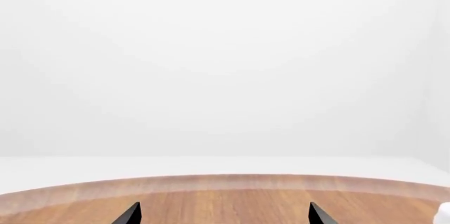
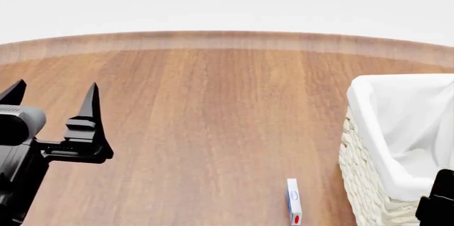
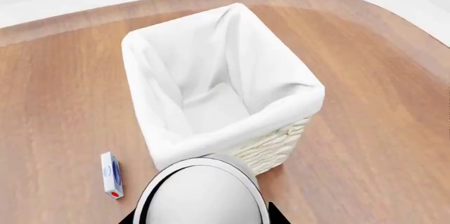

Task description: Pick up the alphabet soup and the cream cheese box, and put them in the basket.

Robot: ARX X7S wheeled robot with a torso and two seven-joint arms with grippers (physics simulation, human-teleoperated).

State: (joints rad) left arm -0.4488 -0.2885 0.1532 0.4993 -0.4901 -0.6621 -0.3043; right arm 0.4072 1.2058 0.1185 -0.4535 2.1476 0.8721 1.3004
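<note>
Alphabet soup (image 3: 202, 195): a pale round can top fills the near edge of the right wrist view, between the dark tips of the right gripper (image 3: 200, 217). I take this for the soup can, though no label shows, so its identity is a judgement.
Right gripper: it appears to be clasped around that can, held above the near rim of the basket (image 3: 232, 138). In the head view only a dark corner of it shows at 5 o'clock.
Basket: it stands on the table (image 2: 212, 119) at about 4 o'clock in the head view. Its white liner is folded over the rim, and the inside that shows looks bare.
Cream cheese box (image 2: 294, 201): it lies flat on the table at 6 o'clock in the head view, just beside the basket's left wall and apart from it, with its red mark at the near end. No gripper is touching it.
Left gripper (image 2: 53, 98): it is spread wide with nothing between the fingers, hovering over bare wood at 8 o'clock, well away from the box.
Done: nothing rests in the basket. The first item seems lifted and nearly over the opening.
Left: carry the can over the liner and let it go inside. Then fetch the box, lift it and drop it in too.
Stage: roughly a third of the way, by my estimate.
</note>
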